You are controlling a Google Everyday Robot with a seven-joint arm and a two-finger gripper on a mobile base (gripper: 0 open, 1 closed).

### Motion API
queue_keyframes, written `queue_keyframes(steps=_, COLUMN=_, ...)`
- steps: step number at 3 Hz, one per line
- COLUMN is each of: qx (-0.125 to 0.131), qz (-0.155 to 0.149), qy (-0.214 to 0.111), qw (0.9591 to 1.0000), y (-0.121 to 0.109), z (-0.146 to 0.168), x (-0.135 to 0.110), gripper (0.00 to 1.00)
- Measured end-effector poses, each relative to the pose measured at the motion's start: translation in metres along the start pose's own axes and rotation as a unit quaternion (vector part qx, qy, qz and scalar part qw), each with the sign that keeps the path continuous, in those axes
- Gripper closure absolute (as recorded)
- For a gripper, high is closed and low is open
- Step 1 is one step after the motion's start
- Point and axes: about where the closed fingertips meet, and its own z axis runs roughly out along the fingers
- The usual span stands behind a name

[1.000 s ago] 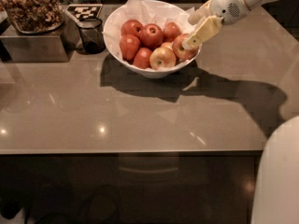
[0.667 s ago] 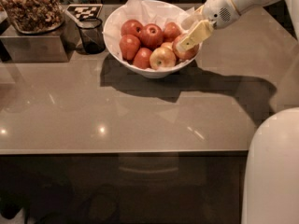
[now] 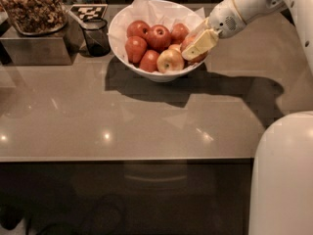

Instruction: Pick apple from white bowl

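The desk (image 3: 146, 116) is a broad grey-brown top that fills most of the view. At the near right stands the robot's white body (image 3: 283, 180). Its arm (image 3: 254, 1) reaches in from the far right, over the desk and down toward the bowl (image 3: 116, 43). The arm's dark shadow (image 3: 244, 89) lies on the desk just near of the bowl and runs off to the right.

The bowl sits far on the desk, about the middle, with white paper (image 3: 142, 1) poking above its far rim. To its left, at the far left corner, is a grey box (image 3: 34, 48) with a heap of brown bits (image 3: 32, 9) on top. Between box and bowl stands a dark cup (image 3: 95, 35), and just beyond it lies a black-and-white tag (image 3: 88, 11).

The bowl holds several apples. The apple (image 3: 188, 41) lies at the bowl's right side, against the rim. A paler yellow apple (image 3: 170, 61) lies just left and near of it, and dark red ones (image 3: 159, 37) fill the middle and left.

The tool (image 3: 195, 47) is inside the bowl's right edge, tilted across the front of the apple and touching it. Whether it is spread or pinching the apple I cannot tell.
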Motion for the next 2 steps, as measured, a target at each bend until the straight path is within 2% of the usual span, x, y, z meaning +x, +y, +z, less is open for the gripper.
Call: queue_keyframes(steps=2, qx=-0.007, qz=0.008, qy=0.01, qw=0.9999, y=0.0008, z=0.0049, x=0.0075, gripper=0.87)
